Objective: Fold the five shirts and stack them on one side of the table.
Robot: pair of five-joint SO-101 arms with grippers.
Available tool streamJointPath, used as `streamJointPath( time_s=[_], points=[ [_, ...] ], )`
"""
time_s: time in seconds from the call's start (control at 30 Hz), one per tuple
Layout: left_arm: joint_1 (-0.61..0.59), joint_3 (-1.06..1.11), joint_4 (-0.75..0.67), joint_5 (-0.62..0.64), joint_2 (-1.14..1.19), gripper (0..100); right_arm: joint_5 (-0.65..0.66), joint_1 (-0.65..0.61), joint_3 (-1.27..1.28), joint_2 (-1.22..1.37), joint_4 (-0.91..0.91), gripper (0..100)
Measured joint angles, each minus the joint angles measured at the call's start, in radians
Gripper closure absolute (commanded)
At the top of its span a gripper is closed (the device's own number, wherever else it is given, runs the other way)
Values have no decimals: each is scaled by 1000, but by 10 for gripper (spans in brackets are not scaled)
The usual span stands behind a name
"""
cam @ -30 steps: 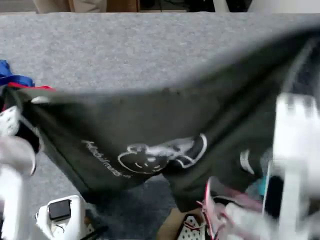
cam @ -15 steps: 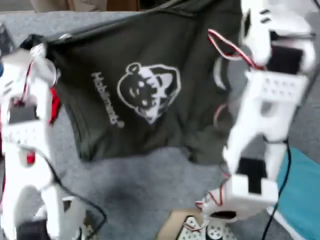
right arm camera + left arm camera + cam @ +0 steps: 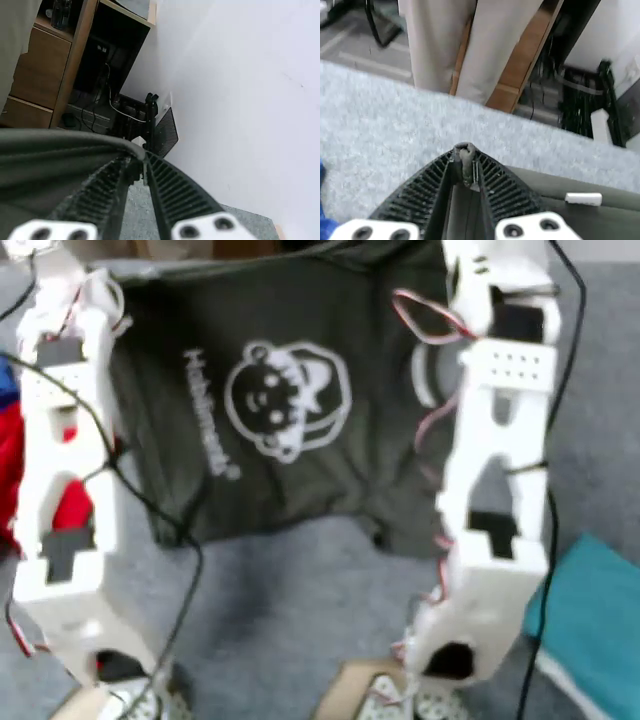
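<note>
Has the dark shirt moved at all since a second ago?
Yes. The dark shirt has moved toward the far edge of the table, away from the cardboard piece.

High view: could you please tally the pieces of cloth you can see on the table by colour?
dark shirt, with a white print: 1
red cloth: 1
blue cloth: 1
teal cloth: 1
Total: 4
</note>
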Motion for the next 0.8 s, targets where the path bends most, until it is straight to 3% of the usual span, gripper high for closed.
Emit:
streamJointPath(
  time_s=[0.2,0.47,0.63,0.8],
  points=[
    [32,-192,299,-37,74,982,0,0,0,0,175,992],
    [72,-218,598,-86,74,982,94,2,-2,-51,621,994],
    [103,-143,655,-146,74,982,138,2,-2,-54,821,994],
    [123,84,631,-161,23,982,160,2,-2,-54,974,994]
  ],
)
